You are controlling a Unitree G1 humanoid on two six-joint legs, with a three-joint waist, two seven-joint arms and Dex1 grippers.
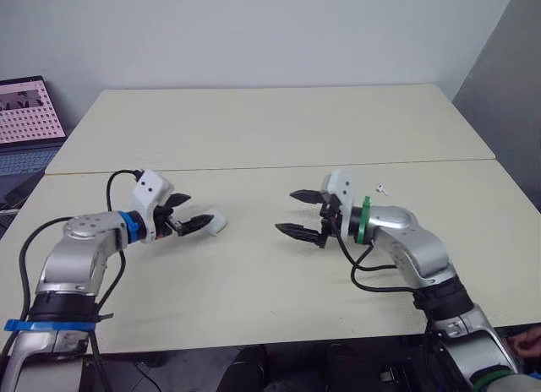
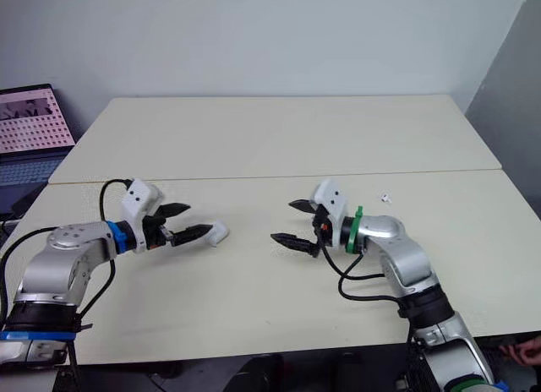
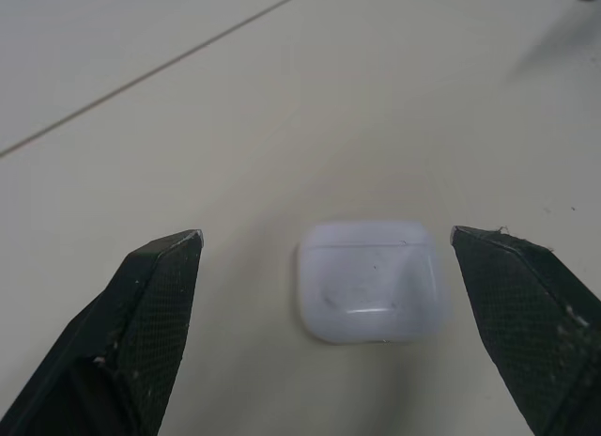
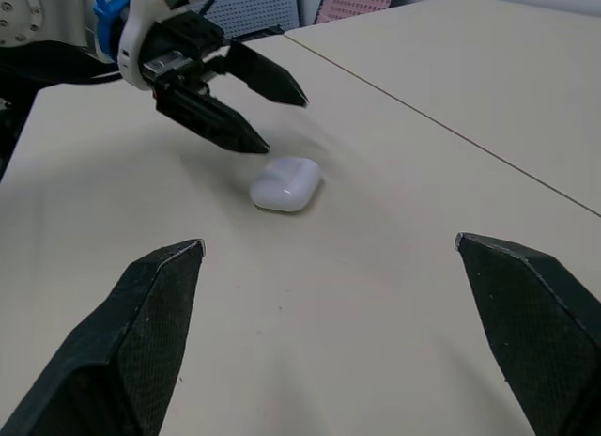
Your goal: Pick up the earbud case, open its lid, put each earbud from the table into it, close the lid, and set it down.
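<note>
At about 8 o'clock on the pale surface (image 1: 254, 130), the white earbud case (image 1: 218, 224) is lying flat, lid closed. At its 9 o'clock the left pincer (image 1: 199, 208) is hovering, fingers spread wide and gripping nothing, tips just beside the case. From 3 o'clock the right pincer (image 1: 285, 211) is facing it, equally wide and empty. One small earbud (image 1: 383, 188) is lying at that pincer's 2 o'clock.

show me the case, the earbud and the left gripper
case (image 3: 371, 281), left wrist view, middle of its body
earbud (image 1: 382, 188), left eye view, its middle
left gripper (image 1: 199, 209), left eye view, midway between its fingertips
</note>
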